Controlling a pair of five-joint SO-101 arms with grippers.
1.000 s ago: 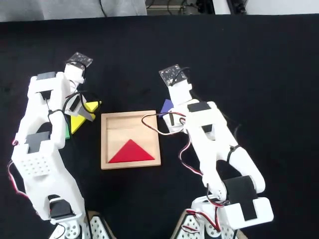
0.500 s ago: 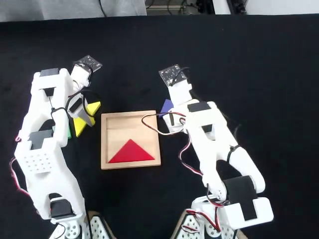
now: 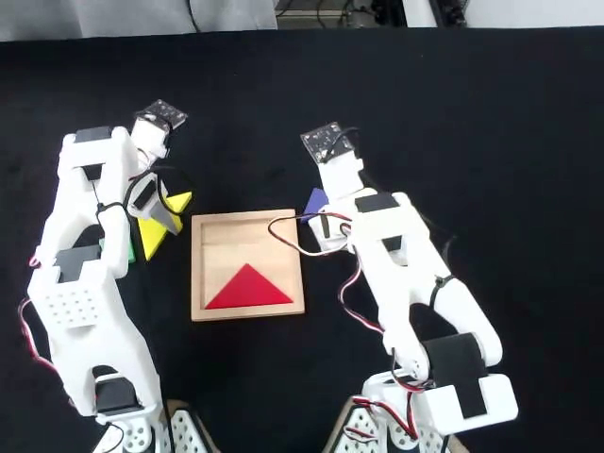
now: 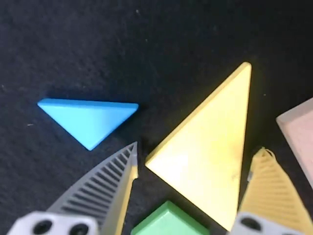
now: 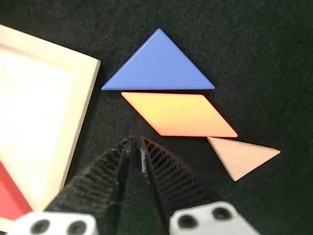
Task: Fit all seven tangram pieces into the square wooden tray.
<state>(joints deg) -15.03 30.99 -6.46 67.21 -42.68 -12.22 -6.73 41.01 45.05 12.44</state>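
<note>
A square wooden tray [image 3: 236, 243] holding one red triangle piece [image 3: 247, 287], left gripper [image 4: 198, 147] spread astride a large yellow triangle piece [image 4: 210, 156] beside the tray, right gripper [image 5: 137, 141] pressed together near an orange parallelogram piece [image 5: 180, 115]

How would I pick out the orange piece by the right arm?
Find the square wooden tray; on the black cloth outside its rim, ahead of the right pincer, three pieces lie side by side. The orange parallelogram is the middle one, between the dark blue triangle and the pale wooden triangle, and the only four-sided piece there.
</note>
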